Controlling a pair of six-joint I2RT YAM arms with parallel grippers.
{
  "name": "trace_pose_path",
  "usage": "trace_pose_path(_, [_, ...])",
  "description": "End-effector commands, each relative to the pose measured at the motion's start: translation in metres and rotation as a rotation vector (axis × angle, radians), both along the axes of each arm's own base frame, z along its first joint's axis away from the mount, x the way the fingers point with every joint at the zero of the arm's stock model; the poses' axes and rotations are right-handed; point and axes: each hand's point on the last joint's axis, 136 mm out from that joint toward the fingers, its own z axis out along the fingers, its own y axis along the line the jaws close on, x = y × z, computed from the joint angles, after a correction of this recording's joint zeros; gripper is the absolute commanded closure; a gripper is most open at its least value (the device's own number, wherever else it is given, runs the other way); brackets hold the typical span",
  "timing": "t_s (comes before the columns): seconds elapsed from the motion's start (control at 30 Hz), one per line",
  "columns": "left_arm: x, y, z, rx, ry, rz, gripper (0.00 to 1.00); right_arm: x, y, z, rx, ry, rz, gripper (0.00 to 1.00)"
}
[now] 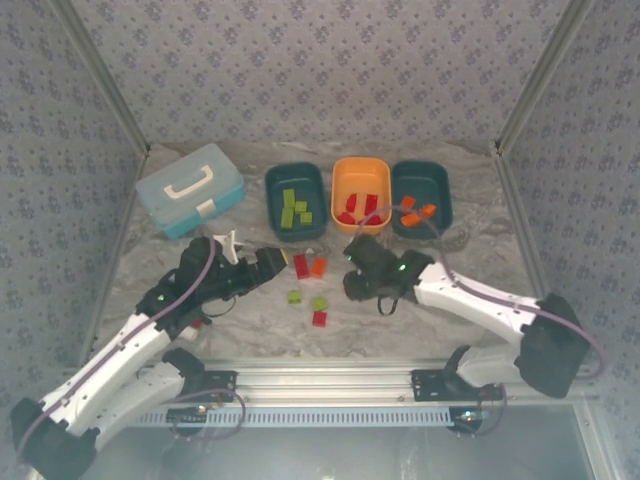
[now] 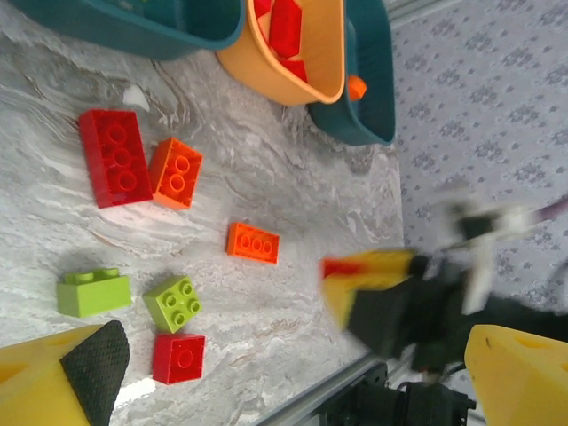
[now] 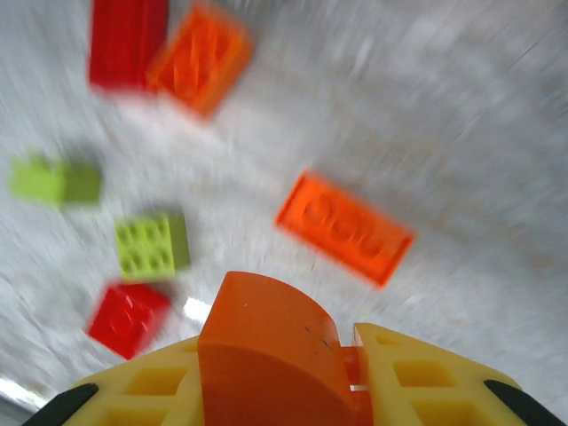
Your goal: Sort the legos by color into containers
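My right gripper [image 3: 271,364] is shut on a curved orange lego [image 3: 266,328], held just above the table. Below it lie a flat orange lego [image 3: 344,227], a green one [image 3: 152,244] and a red one [image 3: 127,318]. My left gripper [image 2: 293,377] stands open over the loose legos with nothing between its fingers. From there I see a long red lego [image 2: 115,157], an orange one [image 2: 176,172] and two green ones [image 2: 93,291]. Seen from above, the left gripper [image 1: 268,262] and right gripper [image 1: 352,288] flank the loose legos [image 1: 319,303].
Three containers stand at the back. The left teal one [image 1: 272,200] holds green legos, the orange one [image 1: 360,162] red legos, the right teal one [image 1: 446,200] orange legos. A light blue case [image 1: 190,188] sits at the back left. A metal rail [image 1: 330,375] borders the near edge.
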Motion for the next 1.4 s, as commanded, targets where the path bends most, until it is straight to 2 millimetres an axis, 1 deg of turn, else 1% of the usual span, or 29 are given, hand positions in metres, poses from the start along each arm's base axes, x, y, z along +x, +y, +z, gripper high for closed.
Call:
trace_pose_path(0.0, [0.017, -0.035, 0.018, -0.079, -0.056, -0.063, 0.01, 0.038, -0.048, 0.028, -0.043, -0.046, -0.179, 0.7])
trace_pose_path(0.07, [0.03, -0.054, 0.02, -0.073, -0.064, -0.096, 0.01, 0.069, -0.071, 0.036, -0.044, -0.062, -0.278, 0.7])
trace_pose_path(0.13, [0.043, -0.074, 0.024, -0.084, -0.069, -0.123, 0.01, 0.1, -0.092, 0.034, -0.057, -0.055, -0.376, 0.69])
trace_pose_path(0.2, [0.06, -0.092, 0.022, -0.094, -0.063, -0.138, 0.01, 0.135, -0.116, 0.033, -0.069, -0.05, -0.48, 0.68])
trace_pose_path(0.3, [0.081, -0.116, 0.016, -0.109, -0.053, -0.159, 0.01, 0.178, -0.147, 0.024, -0.086, -0.06, -0.607, 0.68])
trace_pose_path(0.37, [0.093, -0.128, 0.013, -0.128, -0.045, -0.162, 0.01, 0.202, -0.164, 0.014, -0.091, -0.051, -0.672, 0.68])
trace_pose_path(0.43, [0.101, -0.137, 0.009, -0.136, -0.038, -0.166, 0.01, 0.225, -0.176, 0.006, -0.085, -0.029, -0.715, 0.68])
trace_pose_path(0.5, [0.108, -0.143, 0.004, -0.129, -0.033, -0.164, 0.01, 0.245, -0.185, -0.003, -0.091, -0.003, -0.75, 0.67])
trace_pose_path(0.6, [0.114, -0.147, 0.002, -0.123, -0.033, -0.164, 0.02, 0.266, -0.197, -0.014, -0.107, 0.013, -0.787, 0.68])
trace_pose_path(0.67, [0.116, -0.149, 0.001, -0.115, -0.035, -0.169, 0.02, 0.279, -0.2, -0.023, -0.09, 0.022, -0.79, 0.67])
trace_pose_path(0.8, [0.119, -0.152, 0.001, -0.102, -0.035, -0.177, 0.02, 0.293, -0.209, -0.05, -0.092, 0.094, -0.812, 0.66])
trace_pose_path(0.9, [0.121, -0.156, 0.002, -0.093, -0.038, -0.187, 0.02, 0.297, -0.213, -0.064, -0.09, 0.119, -0.824, 0.65])
trace_pose_path(1.03, [0.123, -0.161, 0.004, -0.086, -0.048, -0.195, 0.02, 0.3, -0.215, -0.074, -0.093, 0.148, -0.831, 0.56])
trace_pose_path(1.07, [0.123, -0.162, 0.005, -0.086, -0.049, -0.195, 0.02, 0.3, -0.215, -0.075, -0.093, 0.153, -0.831, 0.52])
trace_pose_path(1.13, [0.125, -0.164, 0.007, -0.089, -0.053, -0.195, 0.02, 0.3, -0.215, -0.076, -0.092, 0.157, -0.828, 0.46])
trace_pose_path(1.23, [0.125, -0.165, 0.009, -0.091, -0.055, -0.197, 0.02, 0.299, -0.212, -0.073, -0.083, 0.162, -0.825, 0.44])
trace_pose_path(1.3, [0.124, -0.165, 0.013, -0.091, -0.06, -0.198, 0.02, 0.298, -0.211, -0.06, -0.079, 0.141, -0.823, 0.44])
trace_pose_path(1.33, [0.124, -0.163, 0.014, -0.088, -0.063, -0.197, 0.02, 0.298, -0.208, -0.05, -0.076, 0.114, -0.815, 0.44])
trace_pose_path(1.37, [0.123, -0.162, 0.016, -0.082, -0.067, -0.195, 0.02, 0.297, -0.205, -0.036, -0.077, 0.075, -0.802, 0.43])
